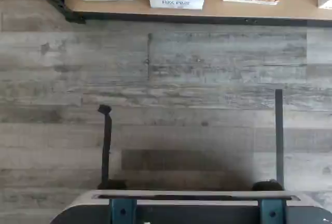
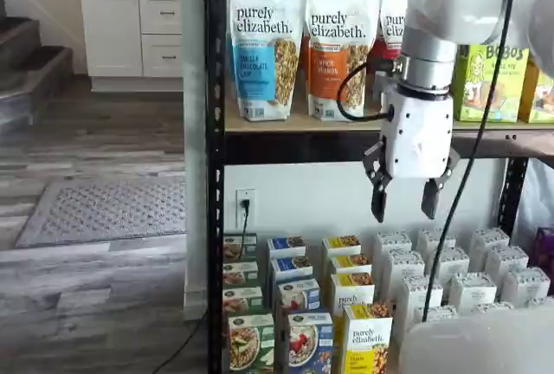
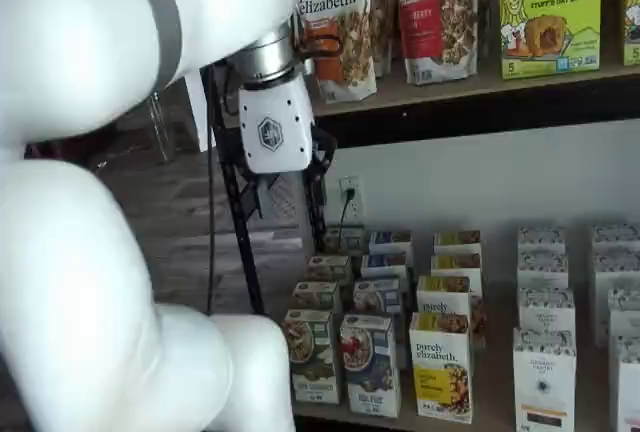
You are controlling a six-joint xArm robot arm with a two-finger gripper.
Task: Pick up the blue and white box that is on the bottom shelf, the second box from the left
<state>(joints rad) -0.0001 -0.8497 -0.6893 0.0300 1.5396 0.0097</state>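
Blue and white box (image 2: 305, 343) stands upright at the front edge of the bottom shelf (image 3: 500, 414), between a green-and-white carton (image 2: 249, 344) and a yellow-and-white carton (image 2: 367, 339); the wrist view shows the same 3 fronts. Matching cartons line up behind each toward the wall. Well above them, level with the wooden shelf's edge, the gripper (image 2: 405, 199) hangs with its 2 black fingers plainly parted and nothing held between them.

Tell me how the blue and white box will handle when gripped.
The blue and white box is a small upright carton, so probably stiff and light. Cartons stand close on both sides, so a nudge may tip one. The gripper hangs open above, not touching.
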